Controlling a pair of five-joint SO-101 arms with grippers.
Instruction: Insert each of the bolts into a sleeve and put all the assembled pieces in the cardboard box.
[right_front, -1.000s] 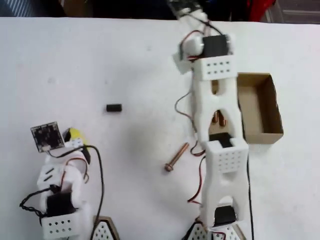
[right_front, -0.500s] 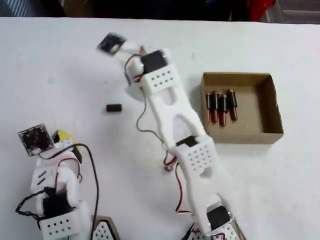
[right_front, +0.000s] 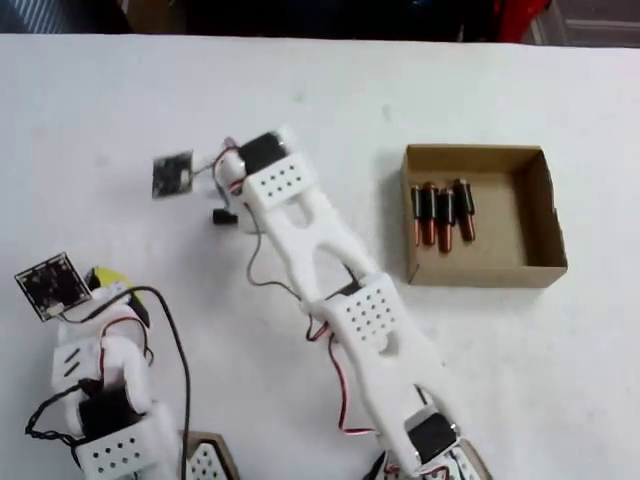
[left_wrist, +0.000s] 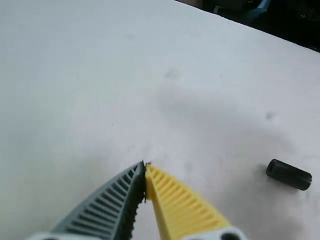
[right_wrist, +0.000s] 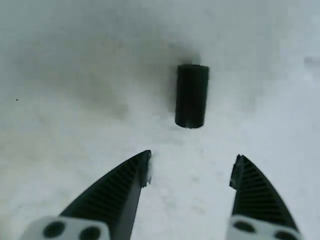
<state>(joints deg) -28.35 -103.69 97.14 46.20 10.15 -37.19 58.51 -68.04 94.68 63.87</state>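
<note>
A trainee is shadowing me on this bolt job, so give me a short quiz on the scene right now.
1. True or false: the right arm's jaws are shut on the black sleeve.
2. How many assembled pieces lie in the cardboard box? A two, B four, C six.
3. Fill in: the left arm's jaws are ____.
Key: 1 false, they stand open; 2 B; 3 shut.

White table (right_front: 110, 100), a red object (right_front: 520, 18) in the dark beyond its far edge
</note>
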